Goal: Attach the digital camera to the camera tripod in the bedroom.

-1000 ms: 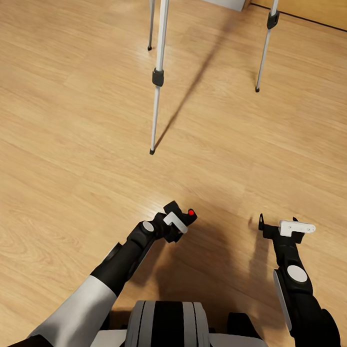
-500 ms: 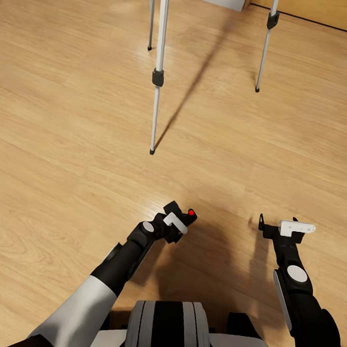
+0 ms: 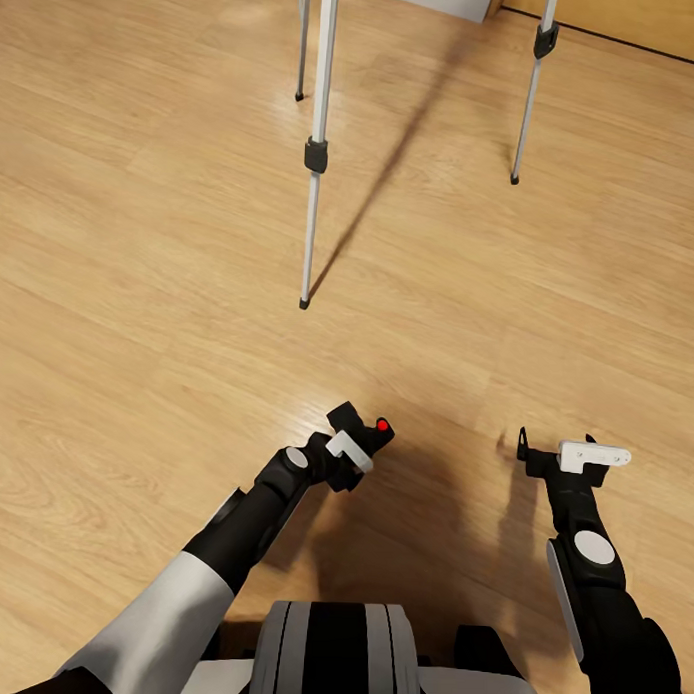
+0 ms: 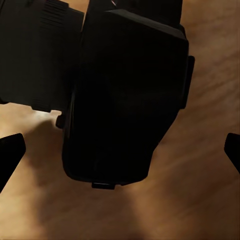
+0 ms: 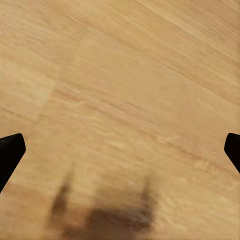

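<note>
Your left gripper [image 3: 362,446] is holding the digital camera [image 3: 369,434] low above the floor [image 3: 139,280]. Your right gripper [image 3: 573,455] is spread, empty. Lift slowly toward the camera tripod [image 3: 315,156] ahead.

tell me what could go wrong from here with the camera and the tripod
1. The digital camera sits in the left gripper, but the left wrist view shows the fingertips wide of its body, so the hold may be loose and it could drop to the wood floor.
2. The camera tripod stands ahead on thin legs; an arm or the base could knock one.
3. The tripod's head is out of frame, which may make alignment hard.
</note>
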Tool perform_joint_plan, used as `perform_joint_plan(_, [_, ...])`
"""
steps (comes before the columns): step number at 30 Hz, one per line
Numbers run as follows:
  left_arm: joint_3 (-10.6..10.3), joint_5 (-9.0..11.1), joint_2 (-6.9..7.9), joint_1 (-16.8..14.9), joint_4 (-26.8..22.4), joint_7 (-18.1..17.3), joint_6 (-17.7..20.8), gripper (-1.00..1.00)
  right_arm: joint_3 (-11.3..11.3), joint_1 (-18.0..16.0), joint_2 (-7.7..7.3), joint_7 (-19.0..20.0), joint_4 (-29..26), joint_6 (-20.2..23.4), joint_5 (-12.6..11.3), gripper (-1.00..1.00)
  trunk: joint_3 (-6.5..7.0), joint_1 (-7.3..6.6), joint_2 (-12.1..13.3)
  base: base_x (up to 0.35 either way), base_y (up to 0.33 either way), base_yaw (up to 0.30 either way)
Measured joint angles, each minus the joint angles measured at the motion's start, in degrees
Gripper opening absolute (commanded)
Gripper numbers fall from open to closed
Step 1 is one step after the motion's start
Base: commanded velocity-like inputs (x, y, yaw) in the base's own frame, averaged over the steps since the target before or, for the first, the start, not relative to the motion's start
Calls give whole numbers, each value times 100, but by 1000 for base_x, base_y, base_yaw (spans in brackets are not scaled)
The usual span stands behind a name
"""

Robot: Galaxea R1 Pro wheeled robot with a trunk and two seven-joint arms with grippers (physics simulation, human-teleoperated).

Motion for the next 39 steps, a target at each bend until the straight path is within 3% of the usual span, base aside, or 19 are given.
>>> perform_joint_plan(21, [17, 32, 0, 1, 4, 6, 35, 100, 0, 7, 3, 0, 23, 2, 11, 100, 0, 0, 0, 0, 0, 0])
perform_joint_plan(30, [7, 24, 0, 0, -5, 11, 78, 100, 7, 7, 58, 0, 32, 7, 286, 100, 0, 0, 0, 0, 0, 0])
perform_joint_plan(39, [0, 23, 0, 0, -51, 14, 90, 100, 5, 7, 69, 0, 35, 8, 321, 100, 0, 0, 0, 0, 0, 0])
